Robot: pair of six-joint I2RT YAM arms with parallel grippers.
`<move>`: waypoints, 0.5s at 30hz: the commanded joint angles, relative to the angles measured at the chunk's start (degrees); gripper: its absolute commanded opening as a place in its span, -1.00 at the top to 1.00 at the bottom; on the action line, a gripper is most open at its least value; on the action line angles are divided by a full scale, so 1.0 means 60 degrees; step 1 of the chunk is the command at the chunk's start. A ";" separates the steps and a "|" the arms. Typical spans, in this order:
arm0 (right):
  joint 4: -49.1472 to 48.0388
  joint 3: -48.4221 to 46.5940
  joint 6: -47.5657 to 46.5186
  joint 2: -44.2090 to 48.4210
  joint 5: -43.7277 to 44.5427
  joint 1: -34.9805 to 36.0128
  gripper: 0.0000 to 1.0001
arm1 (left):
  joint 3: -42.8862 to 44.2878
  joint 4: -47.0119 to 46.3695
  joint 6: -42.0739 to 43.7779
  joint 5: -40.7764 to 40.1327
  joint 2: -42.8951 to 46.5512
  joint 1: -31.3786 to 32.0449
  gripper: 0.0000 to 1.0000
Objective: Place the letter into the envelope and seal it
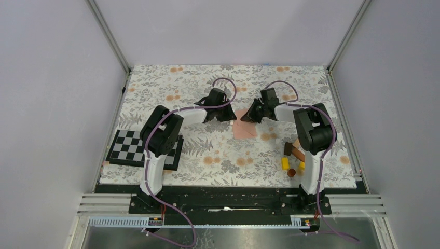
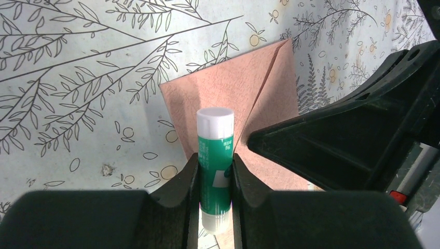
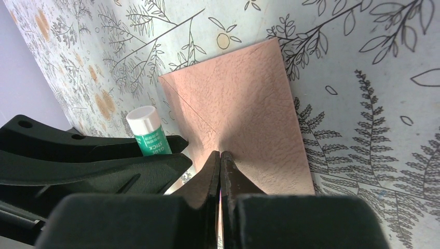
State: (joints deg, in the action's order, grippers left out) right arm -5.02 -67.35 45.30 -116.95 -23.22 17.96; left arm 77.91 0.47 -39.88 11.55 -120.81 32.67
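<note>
The envelope (image 1: 244, 128) is seen lying near the middle of the table (image 1: 171, 83), between the two grippers. A glue stick (image 2: 215, 129), white cap outward, is clamped in the left gripper (image 2: 215, 165) and held just above the envelope. The right gripper (image 3: 220, 156) is closed tight, with its tips against the middle of the envelope.

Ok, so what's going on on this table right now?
Two robot arms are working on a pink envelope lying flat between them. The left gripper has its fingers clamped on a green glue stick, white cap on, aimed at the envelope. The right gripper has its fingers shut, tips against the envelope.
</note>
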 commanded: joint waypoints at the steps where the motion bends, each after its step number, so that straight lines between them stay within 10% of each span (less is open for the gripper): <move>1: 0.0323 -0.0155 -0.0139 -0.0102 0.0273 -0.0064 1.00 | 0.0238 0.0478 0.0271 -0.0369 -0.0290 -0.0068 1.00; 15: 0.0466 0.0185 -0.0280 0.0254 0.0021 0.0286 1.00 | 0.0261 0.0554 0.0041 -0.0608 -0.0284 -0.0068 1.00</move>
State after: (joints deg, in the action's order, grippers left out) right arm -4.99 -67.29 45.12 -116.92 -23.44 18.59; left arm 78.30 1.06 -40.03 11.44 -120.92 32.67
